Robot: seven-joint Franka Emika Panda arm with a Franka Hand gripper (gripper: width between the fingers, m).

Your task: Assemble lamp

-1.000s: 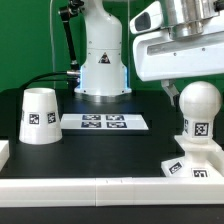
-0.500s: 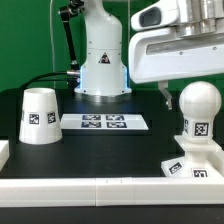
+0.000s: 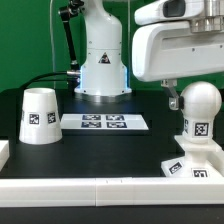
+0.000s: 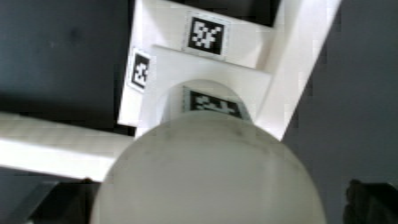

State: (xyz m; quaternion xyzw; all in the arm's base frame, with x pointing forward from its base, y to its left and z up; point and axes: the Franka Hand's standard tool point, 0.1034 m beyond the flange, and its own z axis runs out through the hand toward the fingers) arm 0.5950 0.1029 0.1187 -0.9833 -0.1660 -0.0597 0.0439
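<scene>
Lower right of the exterior view: flat square white plastic base (image 3: 186, 169) on the black bench (image 3: 100, 150), rounded white bulb (image 3: 198, 102) upright on it, long axis vertical. Tool (image 4: 205, 205) directly above, straddling the bulb top, fingers (image 4: 32, 205) spread and clear of it, reads open. White truncated-cone shade (image 3: 40, 115) stands well apart, mid-left.

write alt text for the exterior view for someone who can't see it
A rounded white bulb stands upright on a flat square base at the exterior view's right, with the robot's gripper close beside its top. A white cone shade stands alone on the black table at that view's left, the marker board lying between them.
</scene>
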